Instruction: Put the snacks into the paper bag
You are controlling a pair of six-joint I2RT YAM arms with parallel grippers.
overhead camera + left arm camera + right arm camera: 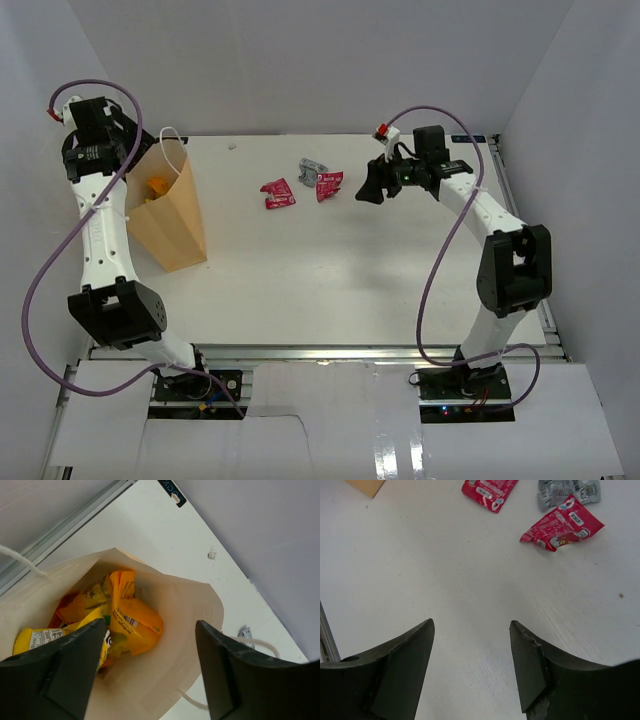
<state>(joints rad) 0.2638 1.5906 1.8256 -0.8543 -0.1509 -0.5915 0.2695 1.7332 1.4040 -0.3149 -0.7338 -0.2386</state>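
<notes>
Right gripper released, nothing between jaws, hovering over bare surface. Ahead, upper right of wrist frame: nearest red wrapper, long axis nearly across frame (roughly along jaw line, so we judge wrist turn needed). Beyond it: second red wrapper, grey wrapper. Right arm clearly nearer. Far left of top view: paper bag, left gripper released above its mouth, yellow and orange packets inside.

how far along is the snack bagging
Done: yellow and orange packets lie inside the paper bag. In hand: nothing; the left gripper hangs open over the bag, the right gripper open above the table. Left: two red wrappers and a grey wrapper on the table.
</notes>
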